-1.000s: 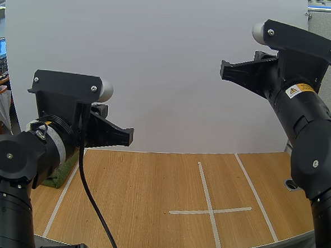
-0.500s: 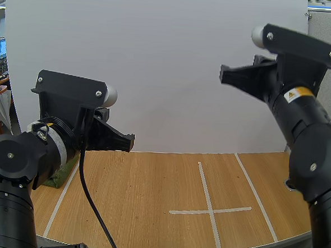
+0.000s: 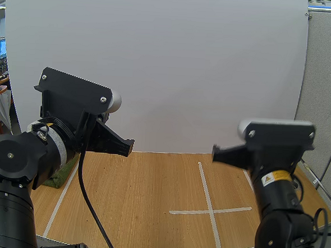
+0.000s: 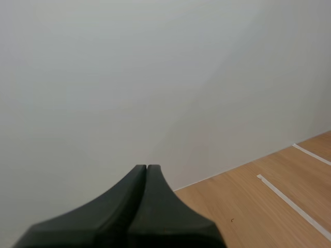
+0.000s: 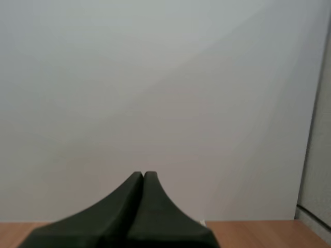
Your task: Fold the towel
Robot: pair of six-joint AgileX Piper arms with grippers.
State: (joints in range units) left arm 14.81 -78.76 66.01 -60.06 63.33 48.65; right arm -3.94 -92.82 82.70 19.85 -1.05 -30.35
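A green towel (image 3: 60, 172) lies on the wooden table (image 3: 149, 207) at the far left, mostly hidden behind my left arm. My left gripper (image 3: 129, 146) is held up above the table's left half, pointing toward the white back wall. Its fingers lie together as one dark wedge, shut on nothing (image 4: 146, 168). My right gripper (image 3: 215, 154) hovers well above the table's right side, near the white tape cross (image 3: 209, 210). It too is shut with nothing in it (image 5: 143, 174).
White tape lines (image 3: 60, 199) mark the tabletop, one near the left edge by the towel and others on the right. A white wall panel (image 3: 174, 68) stands right behind the table.
My right arm has dropped somewhat, but is still well above the table. My left gripper has turned slightly.
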